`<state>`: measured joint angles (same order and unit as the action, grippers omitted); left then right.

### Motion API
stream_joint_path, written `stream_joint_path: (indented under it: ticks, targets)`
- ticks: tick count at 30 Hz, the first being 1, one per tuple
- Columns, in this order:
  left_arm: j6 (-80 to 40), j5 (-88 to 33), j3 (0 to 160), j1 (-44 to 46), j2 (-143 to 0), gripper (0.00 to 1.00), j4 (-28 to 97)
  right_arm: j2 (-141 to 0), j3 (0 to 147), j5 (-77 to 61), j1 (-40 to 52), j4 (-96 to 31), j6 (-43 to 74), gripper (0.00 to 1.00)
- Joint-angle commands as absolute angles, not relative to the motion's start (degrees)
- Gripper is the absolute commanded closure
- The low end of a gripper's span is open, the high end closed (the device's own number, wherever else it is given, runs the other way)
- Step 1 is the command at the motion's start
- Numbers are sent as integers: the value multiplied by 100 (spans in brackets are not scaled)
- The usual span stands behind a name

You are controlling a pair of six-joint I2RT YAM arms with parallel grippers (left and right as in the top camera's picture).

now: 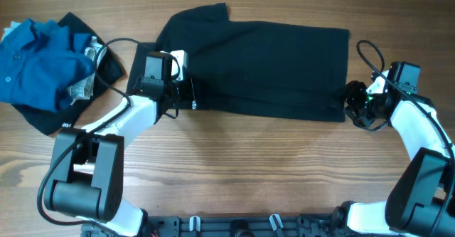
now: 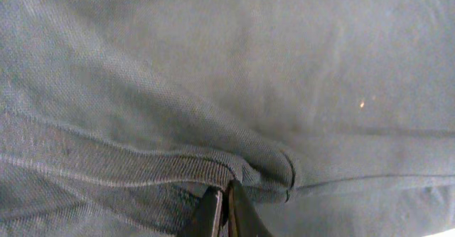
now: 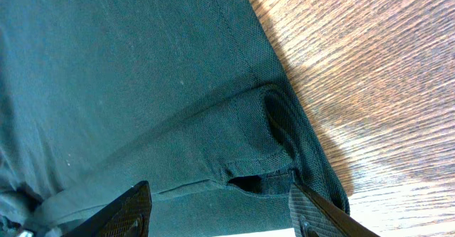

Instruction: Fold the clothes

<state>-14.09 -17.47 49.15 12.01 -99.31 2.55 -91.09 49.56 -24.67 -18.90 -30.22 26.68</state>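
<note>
A black shirt (image 1: 263, 66) lies spread flat across the middle of the table, folded lengthwise. My left gripper (image 1: 186, 87) is at its left edge, shut on a hem of the black shirt (image 2: 234, 176). My right gripper (image 1: 350, 98) is open at the shirt's right lower corner, its fingers wide apart on either side of a folded corner of the fabric (image 3: 249, 144) without pinching it.
A pile of other clothes, a blue shirt (image 1: 35, 55) on dark garments (image 1: 106, 59), lies at the far left. Bare wooden table (image 1: 249, 173) runs along the front. The table also shows at the right of the right wrist view (image 3: 384, 73).
</note>
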Motion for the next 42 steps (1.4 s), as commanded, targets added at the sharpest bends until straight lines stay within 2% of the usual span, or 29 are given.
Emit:
stream_joint_path:
  ticks: [1,6,13,14,15,16,17,18,19,20,21,23,24,30,32,34,36,40,42]
  targets:
    - [-2014,-1903,4965,1216,-9966,96,-408,-9172,5035,-2596,-1881,-3002,2565,38]
    - [-2268,-1898,4965,1216,-9966,96,-1164,-9172,5035,-2534,-1881,-2993,2565,37]
    - [-2327,-1658,4963,1343,-10012,96,-1531,-9172,5035,-2364,-1881,-2906,2539,36]
    - [-2324,-1662,4965,1380,-10012,94,-1575,-9172,5022,-2318,-1879,-2910,2488,39]
    - [-2322,-1660,4963,1406,-10012,83,-1588,-9174,5013,-2314,-1844,-2926,2379,47]
    - [-2322,-1662,4963,1420,-10012,75,-1562,-9174,5013,-2318,-1800,-2939,2283,48]
    - [-2318,-1660,4963,1435,-10012,52,-1500,-9174,5013,-2287,-1743,-2936,2237,48]
    - [-2316,-1638,4963,1437,-10012,41,-1413,-9190,5013,-2226,-1678,-2950,2248,48]
    - [-2307,-1619,4963,1435,-10012,32,-1319,-9229,5013,-2226,-1616,-2967,2246,48]
    - [-2294,-1496,4963,1435,-10012,28,-1155,-9336,5013,-2204,-1540,-2982,2255,49]
    - [-2292,-1347,4963,1435,-10012,27,-974,-9441,5013,-2169,-1490,-2980,2259,50]
    - [-2268,-1173,4963,1435,-10012,27,-683,-9644,5013,-2143,-1463,-3046,2342,62]
    - [-2257,-1120,4963,1428,-10009,27,-545,-9730,5013,-2119,-1463,-3120,2427,62]
    - [-2121,-1076,4963,1199,-10009,41,290,-9771,5015,-2169,-1468,-3382,2403,60]
    - [-2095,-1076,4963,1103,-10009,42,475,-9771,5015,-2099,-1468,-3520,2086,55]
    - [-1949,-1013,4963,1033,-10009,42,607,-9771,5015,-1975,-1468,-3369,2112,56]
    - [-1951,-838,4963,1020,-10009,41,701,-9771,5015,-2112,-1468,-3133,2296,66]
    - [-1894,-735,4963,1020,-10009,40,808,-9762,5022,-2670,-1470,-2512,2641,94]
    - [-1820,-701,4963,1020,-10009,40,880,-9762,5022,-2705,-1470,-2272,2871,96]
